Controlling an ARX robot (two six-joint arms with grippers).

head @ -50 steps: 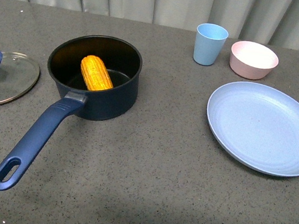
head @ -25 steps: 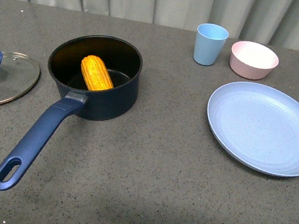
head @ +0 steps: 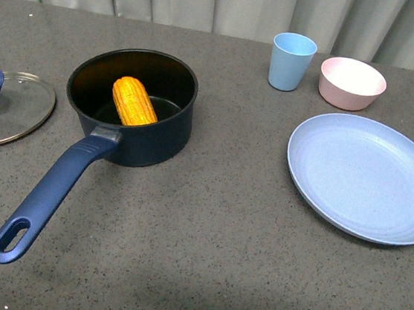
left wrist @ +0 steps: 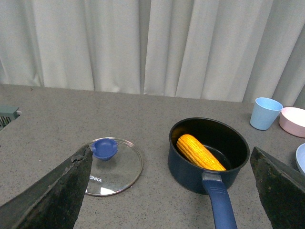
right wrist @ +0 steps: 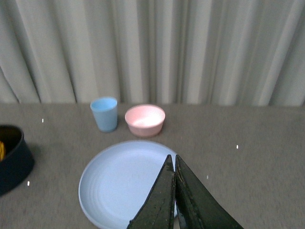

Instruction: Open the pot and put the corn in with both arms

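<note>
The navy pot (head: 133,113) stands open on the grey table with the yellow corn cob (head: 134,101) lying inside it; its long handle (head: 45,200) points toward me. The glass lid with its blue knob (head: 3,105) lies flat to the pot's left. In the left wrist view the pot (left wrist: 190,167), the corn (left wrist: 200,152) and the lid (left wrist: 112,164) show between the wide-open fingers of my left gripper (left wrist: 171,191), which is held back and above them, empty. My right gripper (right wrist: 173,162) is shut and empty above the blue plate (right wrist: 119,186). Neither arm shows in the front view.
A large light blue plate (head: 365,177) lies at the right. A light blue cup (head: 291,60) and a pink bowl (head: 351,82) stand behind it, near grey curtains. In the right wrist view the cup (right wrist: 104,113), bowl (right wrist: 145,119) and pot's edge (right wrist: 12,160) show.
</note>
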